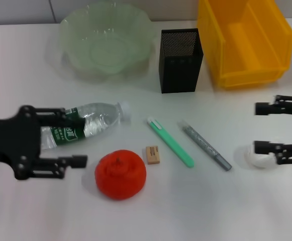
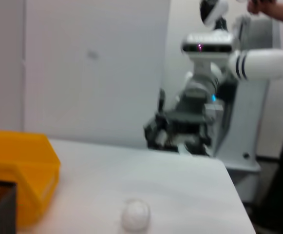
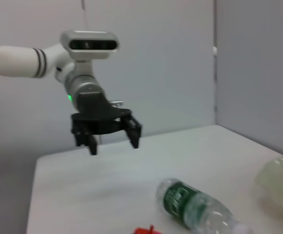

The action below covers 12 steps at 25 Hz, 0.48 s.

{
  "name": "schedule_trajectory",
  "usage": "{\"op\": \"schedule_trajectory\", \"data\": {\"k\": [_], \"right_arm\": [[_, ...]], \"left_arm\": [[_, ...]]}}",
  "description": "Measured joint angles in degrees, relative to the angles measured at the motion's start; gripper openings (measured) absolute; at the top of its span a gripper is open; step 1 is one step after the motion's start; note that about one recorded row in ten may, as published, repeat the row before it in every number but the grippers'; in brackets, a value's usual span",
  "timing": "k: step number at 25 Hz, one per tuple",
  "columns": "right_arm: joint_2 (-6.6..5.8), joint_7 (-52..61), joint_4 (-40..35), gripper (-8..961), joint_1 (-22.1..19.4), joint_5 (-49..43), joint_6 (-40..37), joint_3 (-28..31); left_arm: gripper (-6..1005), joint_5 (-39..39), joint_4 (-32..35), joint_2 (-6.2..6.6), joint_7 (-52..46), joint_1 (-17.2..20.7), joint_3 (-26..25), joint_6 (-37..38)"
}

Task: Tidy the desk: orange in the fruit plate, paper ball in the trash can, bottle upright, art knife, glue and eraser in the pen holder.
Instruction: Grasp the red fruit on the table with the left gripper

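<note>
Orange (image 1: 120,173), bottle (image 1: 83,124), art knife (image 1: 170,141), glue (image 1: 205,144), eraser (image 1: 152,154) and paper ball (image 1: 256,157) all lie on the counter (image 1: 186,211); nothing is stowed. Left end effector (image 1: 78,137) and right end effector (image 1: 263,128) both hover with fingers apart, holding nothing.

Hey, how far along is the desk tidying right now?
Nothing looks done yet. Left end effector, open, hovers near the lying bottle; right end effector, open, hovers near the paper ball. Orange, eraser, art knife and glue lie on the table.
</note>
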Motion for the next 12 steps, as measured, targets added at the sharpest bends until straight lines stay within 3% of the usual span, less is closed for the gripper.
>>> {"op": "schedule_trajectory", "data": {"k": [3,4,12], "right_arm": [[-0.55,2.55,-2.86,767,-0.96,-0.08,-1.27,1.4],[-0.67,4.45,-5.07,767,-1.09,-0.68,-2.34,1.95],[-0.3,9.03,-11.64,767,-0.41,-4.36,-4.94,1.26]], "left_arm": [[660,3.46,3.07,-2.48,-0.25,0.15,-0.14,-0.2],[659,5.11,4.2,-4.27,0.45,0.63,-0.27,-1.13],[649,5.19,-3.71,-4.9,1.59,-0.96,1.16,-9.8]]}}
